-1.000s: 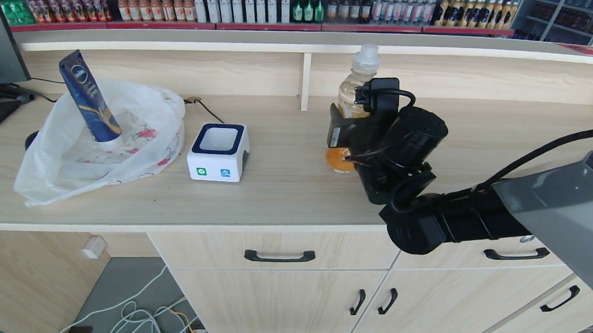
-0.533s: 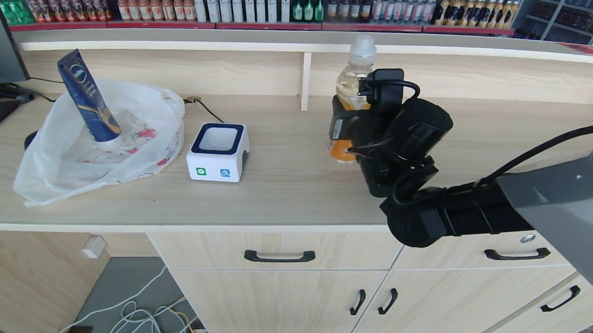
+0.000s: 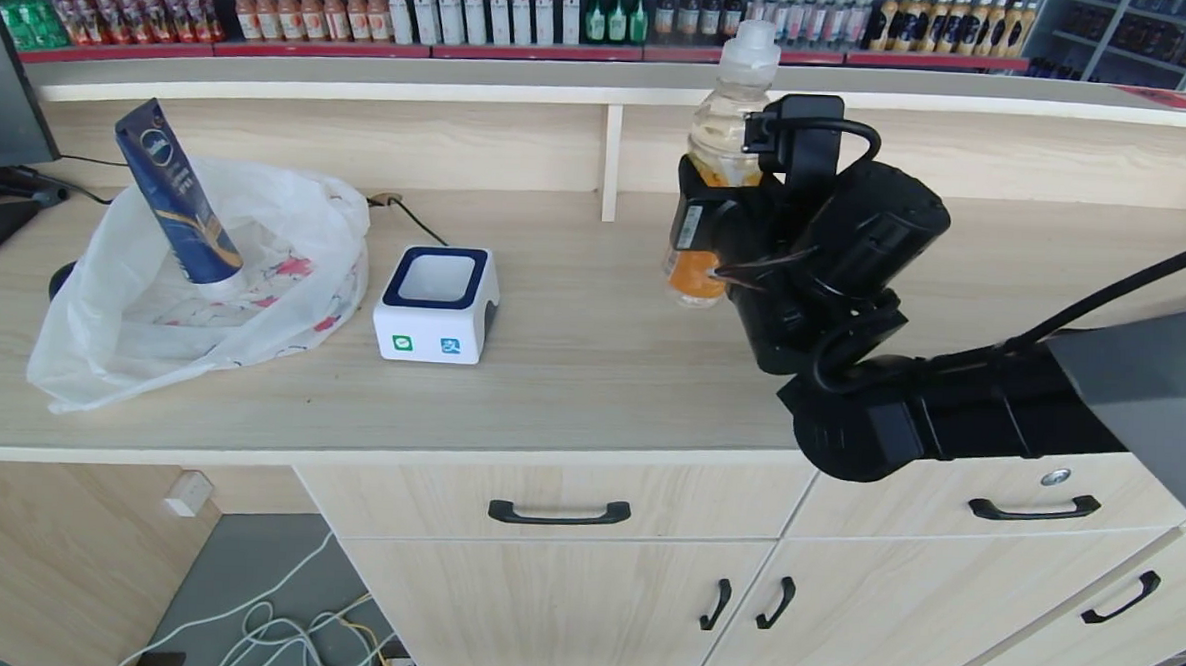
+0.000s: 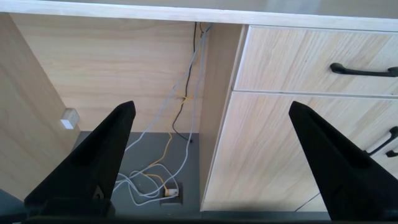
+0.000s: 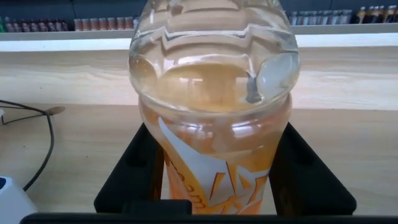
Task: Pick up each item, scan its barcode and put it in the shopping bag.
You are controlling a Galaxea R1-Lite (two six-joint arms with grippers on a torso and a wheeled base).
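I'm looking at a shop: rows of bottled drinks (image 3: 527,15) on shelves (image 3: 325,50) behind a wooden checkout counter (image 3: 570,392) with a scanner (image 3: 437,304) and shopping bag (image 3: 132,353).

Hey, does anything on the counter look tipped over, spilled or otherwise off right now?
Nothing spilled. The blue tube stands tilted, cap down, in the shopping bag, propped rather than lying flat. The bottle is held upright in the right gripper.

one drink bottle (image 3: 724,129), one tube (image 3: 177,195), one shopping bag (image 3: 102,342), one barcode scanner (image 3: 437,306), one counter (image 3: 571,382), five cabinet handles (image 3: 558,513).
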